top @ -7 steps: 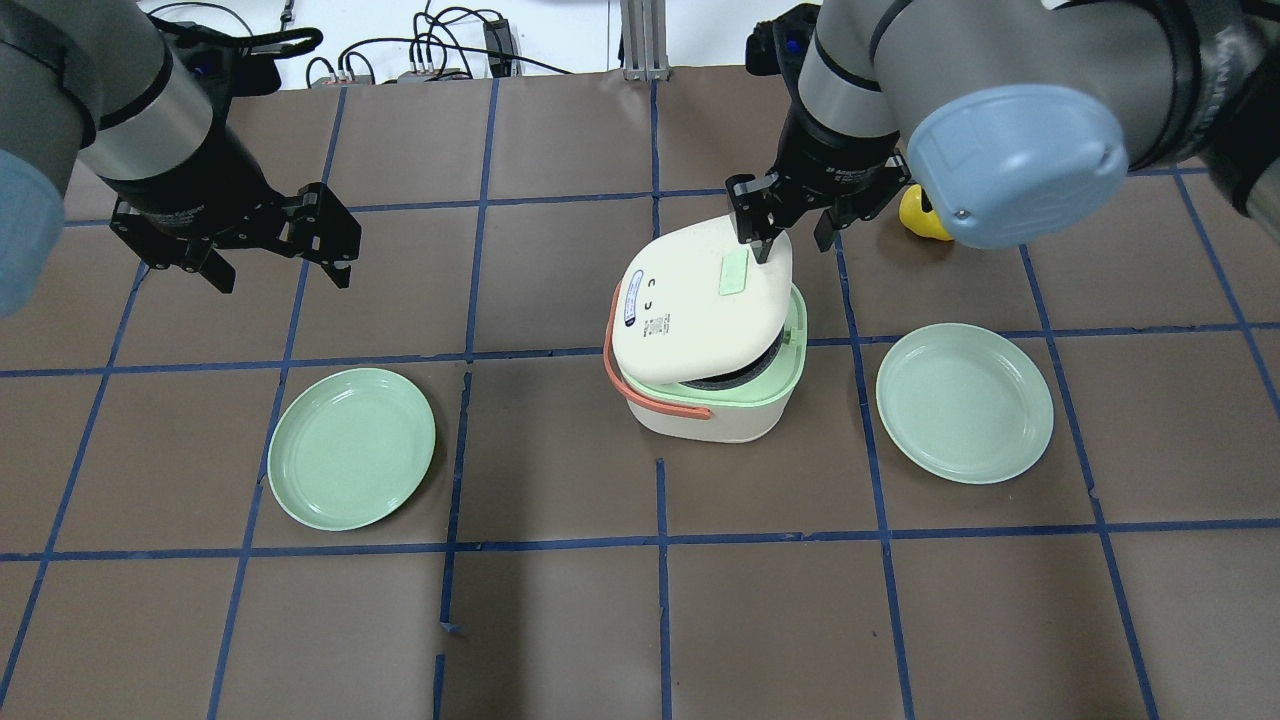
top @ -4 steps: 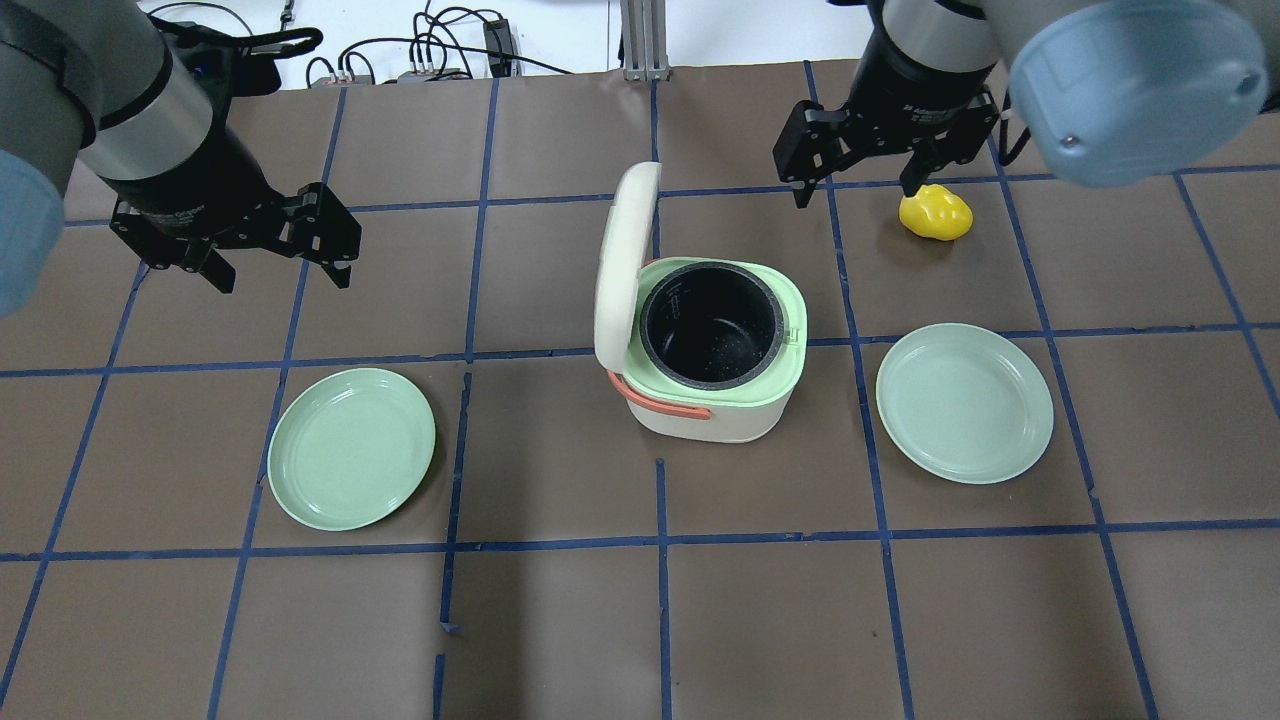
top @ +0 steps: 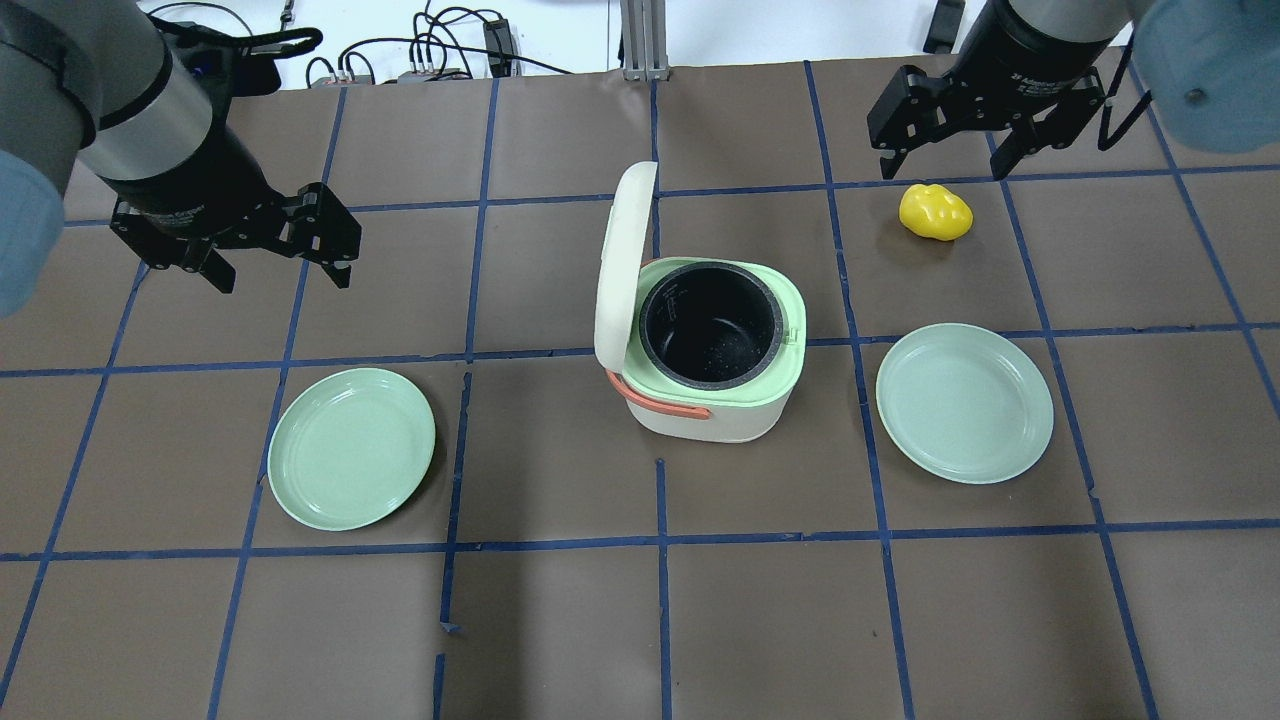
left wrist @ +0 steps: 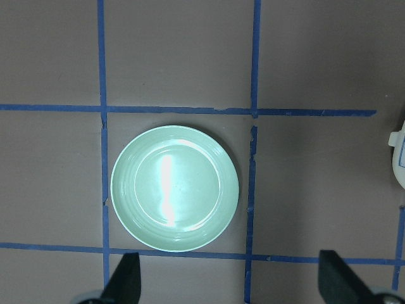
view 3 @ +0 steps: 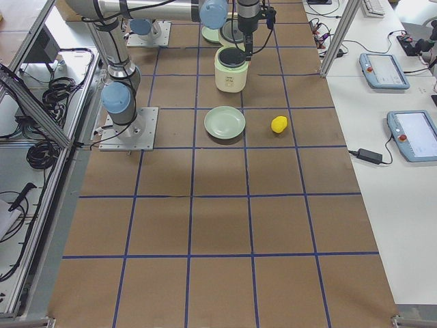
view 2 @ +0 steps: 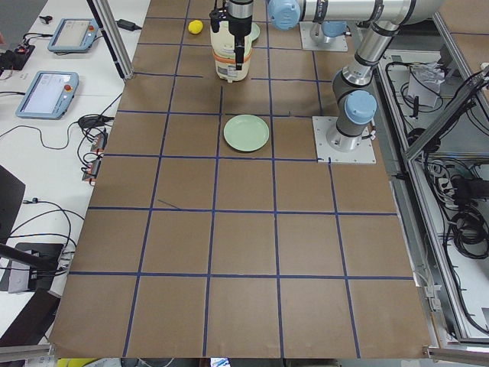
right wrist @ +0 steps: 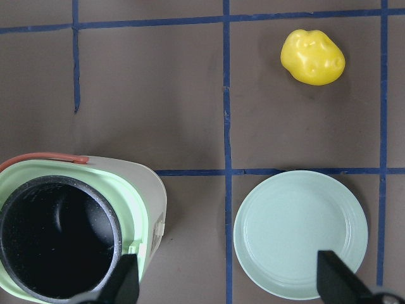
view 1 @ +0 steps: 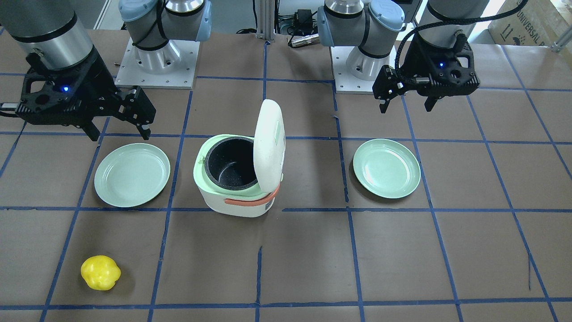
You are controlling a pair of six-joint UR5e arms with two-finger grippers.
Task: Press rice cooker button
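The white and pale green rice cooker (top: 715, 405) stands mid-table with its lid (top: 621, 270) upright and open, the black inner pot (top: 710, 322) bare. It also shows in the front view (view 1: 232, 197) and the right wrist view (right wrist: 149, 190). A pale green patch (view 1: 281, 132) sits on the lid's outer face. My right gripper (top: 945, 152) is open and empty, high and far right of the cooker, near the yellow object (top: 935, 212). My left gripper (top: 280, 275) is open and empty, far to the cooker's left.
A green plate (top: 350, 448) lies left of the cooker and another (top: 965, 402) lies to its right. The left wrist view looks straight down on the left plate (left wrist: 174, 188). Cables lie past the table's far edge.
The lid has swung from half raised to fully upright. My right gripper has left the lid and drawn back to the far right. The left arm has not moved.
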